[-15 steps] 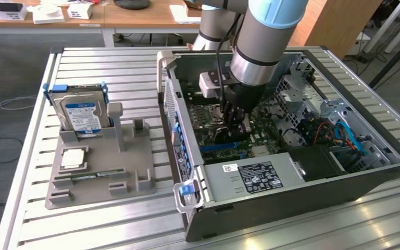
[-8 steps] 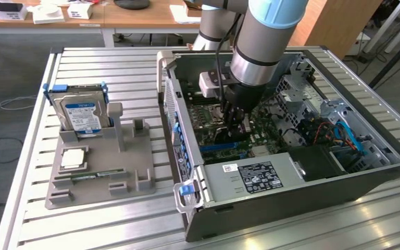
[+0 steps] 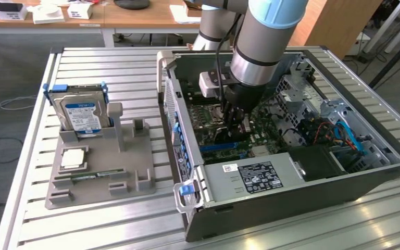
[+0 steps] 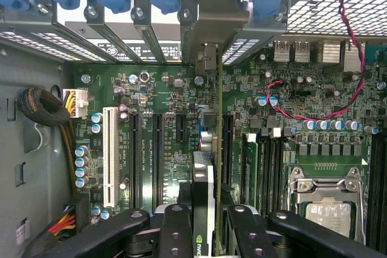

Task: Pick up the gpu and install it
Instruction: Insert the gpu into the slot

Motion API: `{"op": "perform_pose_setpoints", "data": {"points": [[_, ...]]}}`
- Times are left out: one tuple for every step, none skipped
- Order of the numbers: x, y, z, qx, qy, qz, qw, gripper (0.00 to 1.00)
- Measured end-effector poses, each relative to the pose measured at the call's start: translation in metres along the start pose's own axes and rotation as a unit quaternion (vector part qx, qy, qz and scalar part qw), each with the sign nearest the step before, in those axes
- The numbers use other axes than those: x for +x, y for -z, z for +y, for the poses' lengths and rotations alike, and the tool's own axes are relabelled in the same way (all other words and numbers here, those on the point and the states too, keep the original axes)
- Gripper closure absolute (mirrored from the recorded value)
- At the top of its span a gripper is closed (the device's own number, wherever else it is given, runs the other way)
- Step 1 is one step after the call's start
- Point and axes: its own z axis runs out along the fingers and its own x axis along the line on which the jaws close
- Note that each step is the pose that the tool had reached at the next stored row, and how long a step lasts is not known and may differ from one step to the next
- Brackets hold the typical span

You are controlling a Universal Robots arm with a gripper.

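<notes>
Surveying from the exterior view's left: a grey fixture [image 3: 99,172] on the slatted table [image 3: 19,208] carries a hard drive [image 3: 82,112] standing upright and a RAM stick [image 3: 89,177] lying flat. Toward the exterior view's right lies the open computer case [image 3: 366,179], and the arm reaches down into it with the gripper [image 3: 236,125] low over the motherboard [image 3: 207,117]. In the wrist view, a white slot [image 4: 110,155] and black slots [image 4: 134,161] run to one side of the card. At centre the gpu [image 4: 203,191] is seen edge-on, clamped between the fingers [image 4: 175,234], one on each face, with its silver end bracket toward the rear slot openings [image 4: 151,46]. The processor socket [image 4: 326,203] lies to the other side. Whether the card's contact edge has entered a slot cannot be told. Assessment: the card is light and stiff but thin, with fragile parts on the green face and a smooth cooler shell that may slip. The present hold, across both flat faces near the upper edge, appears sound. A hold off centre would let the card tilt, and neither the bracket nor the contact edge should be gripped.
</notes>
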Motion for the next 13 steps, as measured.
{"op": "perform_pose_setpoints", "data": {"points": [[0.0, 0.0, -0.0004, 0.0, 0.0, 0.0, 1.0, 0.73], [0.0, 0.0, -0.001, 0.0, 0.0, 0.0, 1.0, 0.73], [0.0, 0.0, -0.0014, 0.0001, 0.0, 0.0, 1.0, 0.73], [-0.0001, 0.0, -0.0016, 0.0001, 0.0, 0.0, 1.0, 0.73], [-0.0001, 0.0, -0.0016, 0.0001, 0.0, 0.0, 1.0, 0.73], [-0.0001, 0.0, -0.0016, 0.0001, 0.0, 0.0, 1.0, 0.73], [-0.0001, 0.0, -0.0016, 0.0001, 0.0, 0.0001, 1.0, 0.73], [0.0, -0.0001, -0.0017, 0.0001, 0.0, 0.0, 1.0, 0.73], [0.0001, -0.0002, -0.0017, 0.0001, 0.0, 0.0, 1.0, 0.73], [0.0002, -0.0002, -0.0017, 0.0001, 0.0, 0.0, 1.0, 0.73], [0.0002, -0.0002, -0.0017, 0.0001, 0.0, -0.0001, 1.0, 0.73], [0.0003, -0.0002, -0.0017, 0.0001, 0.0, 0.0, 1.0, 0.73], [0.0004, -0.0002, -0.0016, 0.0001, 0.0, 0.0, 1.0, 0.73]]}}
